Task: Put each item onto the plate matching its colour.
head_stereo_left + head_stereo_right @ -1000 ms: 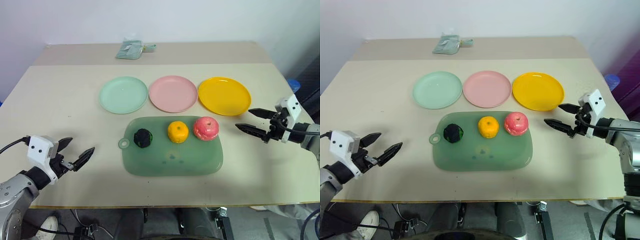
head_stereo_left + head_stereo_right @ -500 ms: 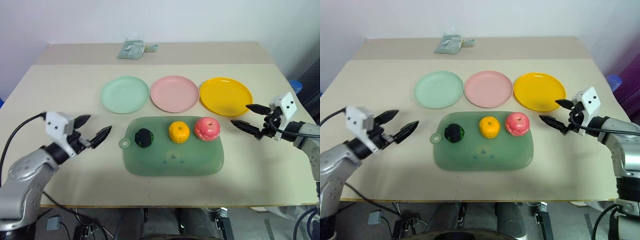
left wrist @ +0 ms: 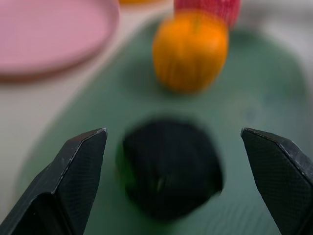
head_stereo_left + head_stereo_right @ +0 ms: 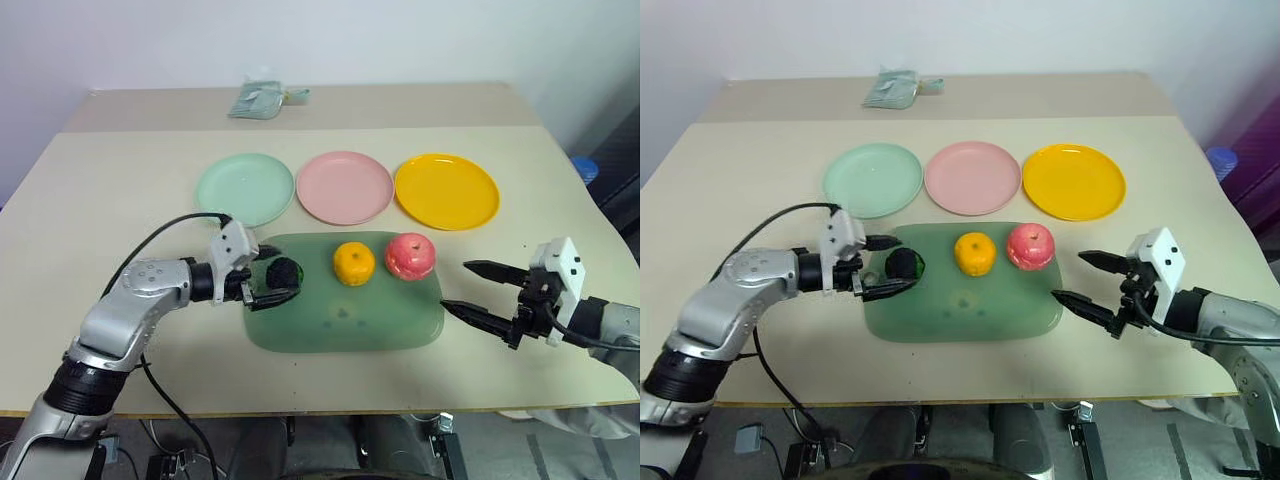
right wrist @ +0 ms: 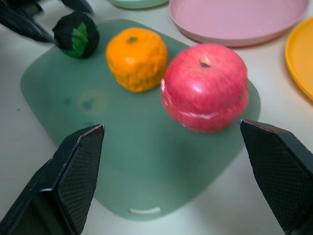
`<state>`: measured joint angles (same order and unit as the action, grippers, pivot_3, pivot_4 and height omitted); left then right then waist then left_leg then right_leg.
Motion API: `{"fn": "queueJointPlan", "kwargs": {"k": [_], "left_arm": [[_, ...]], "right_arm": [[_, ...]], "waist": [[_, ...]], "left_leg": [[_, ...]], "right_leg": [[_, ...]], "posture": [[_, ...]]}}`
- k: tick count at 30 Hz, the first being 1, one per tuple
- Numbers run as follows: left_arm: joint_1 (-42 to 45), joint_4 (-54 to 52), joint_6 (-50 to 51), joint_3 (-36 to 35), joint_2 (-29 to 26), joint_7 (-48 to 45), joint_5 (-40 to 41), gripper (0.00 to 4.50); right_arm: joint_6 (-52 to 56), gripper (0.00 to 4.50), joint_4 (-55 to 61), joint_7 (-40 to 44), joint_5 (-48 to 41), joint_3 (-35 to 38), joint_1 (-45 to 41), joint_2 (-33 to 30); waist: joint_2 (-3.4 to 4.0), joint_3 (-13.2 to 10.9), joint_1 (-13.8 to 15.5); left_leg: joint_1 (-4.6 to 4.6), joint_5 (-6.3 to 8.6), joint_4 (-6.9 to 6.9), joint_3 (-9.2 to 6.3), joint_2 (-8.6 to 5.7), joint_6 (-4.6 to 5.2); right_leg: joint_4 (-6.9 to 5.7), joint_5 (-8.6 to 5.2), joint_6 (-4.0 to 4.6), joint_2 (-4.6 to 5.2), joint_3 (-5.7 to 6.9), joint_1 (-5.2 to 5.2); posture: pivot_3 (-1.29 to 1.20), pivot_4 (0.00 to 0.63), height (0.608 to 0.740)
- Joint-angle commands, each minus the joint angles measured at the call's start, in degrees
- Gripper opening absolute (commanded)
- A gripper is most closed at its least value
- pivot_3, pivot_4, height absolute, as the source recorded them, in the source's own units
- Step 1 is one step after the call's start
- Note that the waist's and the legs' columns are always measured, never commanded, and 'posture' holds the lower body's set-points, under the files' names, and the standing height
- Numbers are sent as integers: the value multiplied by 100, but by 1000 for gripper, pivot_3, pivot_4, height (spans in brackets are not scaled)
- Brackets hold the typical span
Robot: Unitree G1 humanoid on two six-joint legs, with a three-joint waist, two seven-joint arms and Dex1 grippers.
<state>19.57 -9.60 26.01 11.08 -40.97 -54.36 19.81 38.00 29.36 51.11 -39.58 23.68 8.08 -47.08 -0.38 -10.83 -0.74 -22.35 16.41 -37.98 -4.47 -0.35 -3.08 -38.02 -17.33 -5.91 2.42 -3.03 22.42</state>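
Tabletop point(image 4: 120, 190), L claw point(image 4: 268, 276) now spread round dark green ball point(image 4: 285, 274), R claw point(image 4: 478, 291) spread, pulled back.

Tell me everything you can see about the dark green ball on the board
The dark green ball is small, round and bumpy, nearly black, with a brighter green patch on one side. It looks like a toy food. It rests on the big green board, at the end with the handle hole, leftmost in a row with the orange tangerine and the pink-red apple, apart from both. The left gripper stands open around it, one finger on each side; contact cannot be told.
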Motion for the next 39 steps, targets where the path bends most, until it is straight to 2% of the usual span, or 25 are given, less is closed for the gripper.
{"fn": "queueJointPlan", "kwargs": {"k": [1,4,5,7,9,14,19,23,24,27,28,33,37,39], "left_arm": [[182,299,-452,231,132,-65,-436,4500],[234,465,-492,163,390,-70,-419,4500],[238,466,-475,122,440,-106,-388,3955],[223,423,-418,-71,537,-101,-245,3218],[224,408,-383,-329,624,0,-104,2260],[408,684,-423,-980,829,515,36,2260],[1520,2296,-354,-1348,1183,2203,-728,2260],[2195,3214,-289,-1462,1484,2519,-754,2260],[2320,3408,-318,-1430,1522,2505,-792,2930],[2561,3772,-442,-1385,1564,2505,-931,4287],[2607,3814,-515,-1391,1549,2513,-972,4408],[2456,3594,-1137,-1615,1369,2497,-1022,4408],[1593,2417,-1427,-1913,1062,1982,-659,4408],[806,1402,-1185,-1945,798,1306,-189,4408]], "right_arm": [[-33,4489,324,-175,-112,30,33,102],[-31,4489,385,-277,-108,-47,12,162],[-25,4500,385,-315,-107,-82,-24,170],[-1,4500,403,-386,-132,-163,-108,181],[19,4500,403,-432,-147,-235,-196,178],[2,4500,250,-453,-140,-369,-498,145],[-1,4500,161,-459,-188,-474,-912,151],[-30,4500,160,-473,-155,-627,-1083,172],[-42,4500,166,-478,-140,-666,-1112,176],[-77,4500,161,-539,-105,-740,-1207,189],[51,4500,170,-577,-252,-737,-1273,204],[321,4500,510,-841,-449,-1070,-1570,285],[98,4500,529,-1308,506,-2158,-2089,499],[109,4500,231,-1522,816,-2538,-2405,742]], "waist": [[0,0,10],[-2,-1,9],[-3,-1,7],[-2,-1,5],[-2,-1,-8],[-2,-1,-2],[-11,-2,30],[-11,-2,17],[-12,-2,13],[-11,-2,3],[-11,-2,-8],[-11,-2,-20],[-10,-1,-76],[-10,-1,-65]], "left_leg": [[-2,0,0,-1,0,0],[-4,0,-2,-3,3,0],[-4,0,-2,-4,3,0],[-4,0,-2,-4,4,0],[-4,0,-2,-5,6,0],[-3,0,-2,-6,7,0],[-5,0,-14,-16,-8,0],[-10,0,-13,-16,-18,1],[-12,0,-13,-15,-18,1],[-14,0,-13,-15,-20,1],[-14,0,-13,-15,-20,1],[-13,-1,-13,-15,-14,-1],[-13,-2,-7,-7,1,-2],[-14,-4,-3,-8,1,-7]], "right_leg": [[0,0,0,1,0,1],[1,0,-2,8,1,1],[1,0,-2,8,1,1],[0,0,-2,7,2,1],[-1,0,-2,5,2,2],[-2,0,-2,6,2,3],[-4,1,-4,8,11,-5],[-4,-1,-9,12,12,1],[-4,-2,-9,14,12,4],[-5,-2,-9,13,12,7],[-6,-2,-9,13,11,9],[-11,-2,-9,11,10,13],[-10,-1,-8,14,1,20],[-11,-2,-8,15,1,24]], "posture": [[0,150,740],[0,150,740],[0,150,740],[0,150,740],[0,150,740],[0,150,740],[0,150,740],[0,150,740],[0,150,740],[0,150,740],[0,150,740],[0,150,740],[0,150,740],[0,150,740]]}}
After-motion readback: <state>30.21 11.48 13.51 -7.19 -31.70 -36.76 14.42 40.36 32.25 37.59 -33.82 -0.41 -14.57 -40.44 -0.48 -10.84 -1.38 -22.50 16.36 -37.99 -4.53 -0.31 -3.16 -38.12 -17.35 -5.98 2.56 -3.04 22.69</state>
